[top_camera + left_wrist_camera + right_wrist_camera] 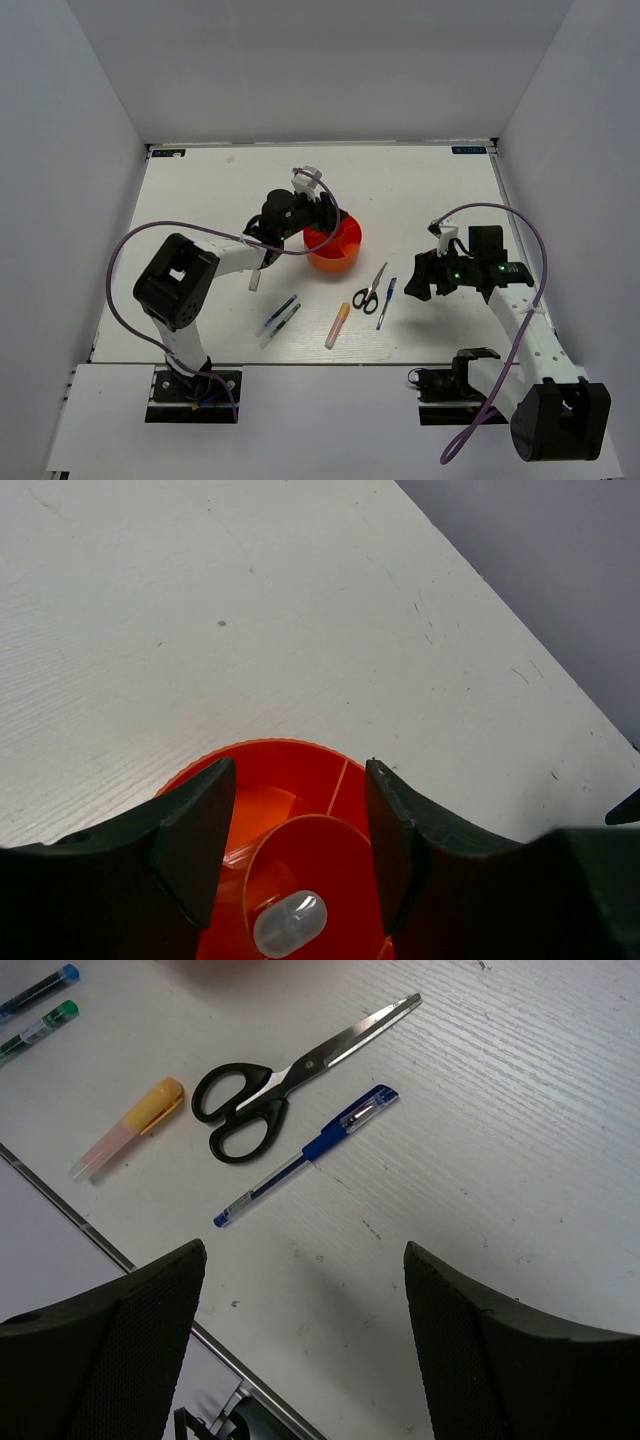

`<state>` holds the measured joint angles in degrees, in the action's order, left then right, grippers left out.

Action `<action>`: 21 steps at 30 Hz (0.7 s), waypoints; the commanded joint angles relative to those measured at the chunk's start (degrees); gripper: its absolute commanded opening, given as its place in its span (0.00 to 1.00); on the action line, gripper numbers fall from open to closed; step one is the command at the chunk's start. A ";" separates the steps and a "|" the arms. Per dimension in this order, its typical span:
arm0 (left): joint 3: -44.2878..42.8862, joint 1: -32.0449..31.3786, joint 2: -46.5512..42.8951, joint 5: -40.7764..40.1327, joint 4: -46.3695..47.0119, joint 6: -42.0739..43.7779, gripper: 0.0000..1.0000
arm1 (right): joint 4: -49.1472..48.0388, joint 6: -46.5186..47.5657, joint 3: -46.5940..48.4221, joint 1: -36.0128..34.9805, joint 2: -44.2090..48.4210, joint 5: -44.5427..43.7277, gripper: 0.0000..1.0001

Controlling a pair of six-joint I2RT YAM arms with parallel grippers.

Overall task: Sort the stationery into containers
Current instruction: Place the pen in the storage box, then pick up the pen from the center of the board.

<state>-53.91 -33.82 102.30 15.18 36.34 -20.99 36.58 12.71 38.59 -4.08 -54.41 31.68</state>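
Note:
The orange-red tub (338,250) stands mid-table. My left gripper (320,224) hangs open over its far-left rim. In the left wrist view the open gripper (298,780) frames the tub (300,760). A highlighter's clear cap (290,923) stands in the round centre compartment, not held. My right gripper (416,284) is open and empty, right of the black-handled scissors (370,291) and blue pen (386,302). In the right wrist view the gripper (305,1255) sits just short of the scissors (262,1092), the blue pen (305,1155) and an orange-pink highlighter (125,1130).
The highlighter (338,325) lies near the front edge. Two thin pens (278,315) lie left of it and show in the right wrist view (35,1008). A small beige eraser (254,281) lies by the left arm. White walls enclose the table (420,190).

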 commanded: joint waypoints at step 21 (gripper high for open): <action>-7.10 -1.68 -35.76 -17.46 -81.50 2.63 0.63 | 14.20 68.81 4.63 -5.57 -10.58 25.18 0.75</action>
<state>-64.03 -35.53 68.93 3.33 -17.76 -17.21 42.33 56.01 38.89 -6.90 -59.11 49.21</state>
